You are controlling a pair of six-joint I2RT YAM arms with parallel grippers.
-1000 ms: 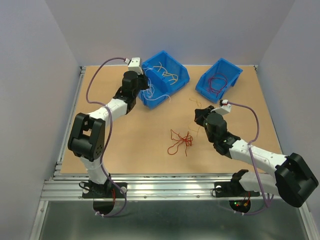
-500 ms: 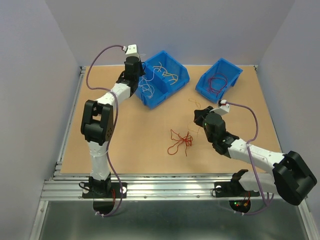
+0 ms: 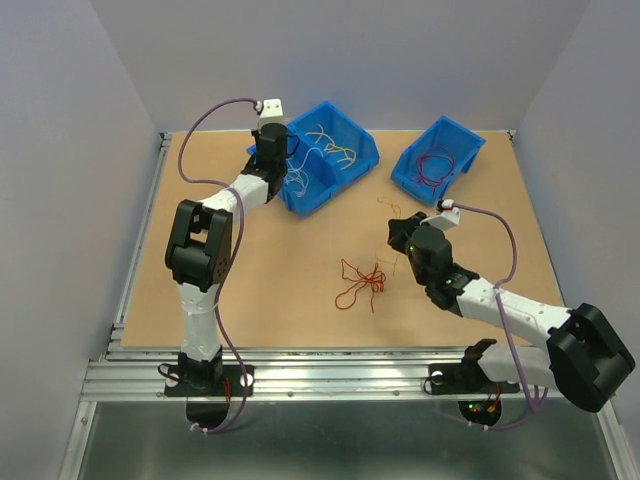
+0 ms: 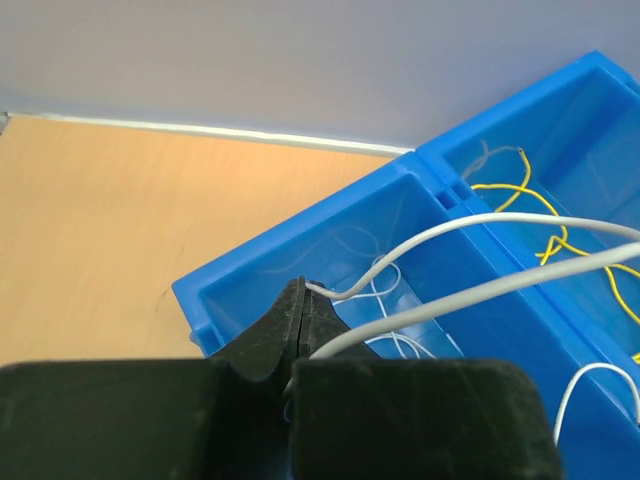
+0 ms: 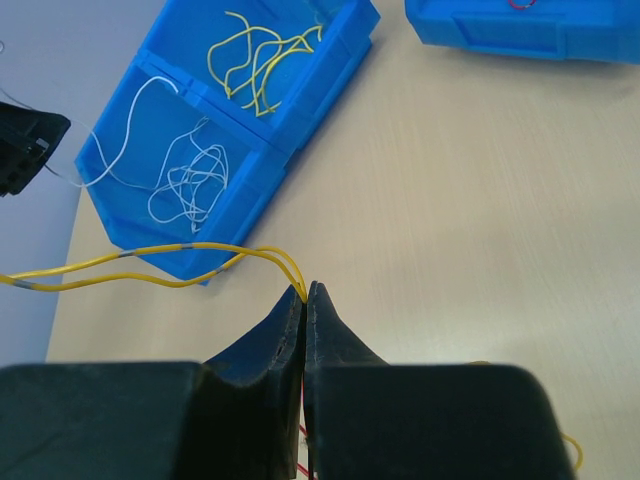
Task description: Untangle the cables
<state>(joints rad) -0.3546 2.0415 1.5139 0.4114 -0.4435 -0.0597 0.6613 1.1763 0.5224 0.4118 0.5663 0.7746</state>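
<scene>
My left gripper (image 4: 303,290) is shut on a white cable (image 4: 450,230). It hangs over the left compartment of the double blue bin (image 3: 350,165), and the cable trails off to the right over the bin. More white cables (image 5: 190,185) lie in that compartment, and yellow ones (image 5: 260,60) in the other. My right gripper (image 5: 306,288) is shut on a doubled yellow cable (image 5: 150,262), well above the table right of centre. Below and left of the right gripper (image 3: 398,228), a red tangle of cables (image 3: 360,283) lies on the table.
A smaller blue bin (image 3: 462,140) with red cables (image 3: 432,165) sits at the back right. A loose orange wire (image 3: 386,206) lies on the board near the right gripper. Grey walls close in the wooden table (image 3: 250,280) on three sides.
The left arm has straightened and swung back, carrying the white cable over the bin's left compartment. The right arm has barely moved.
</scene>
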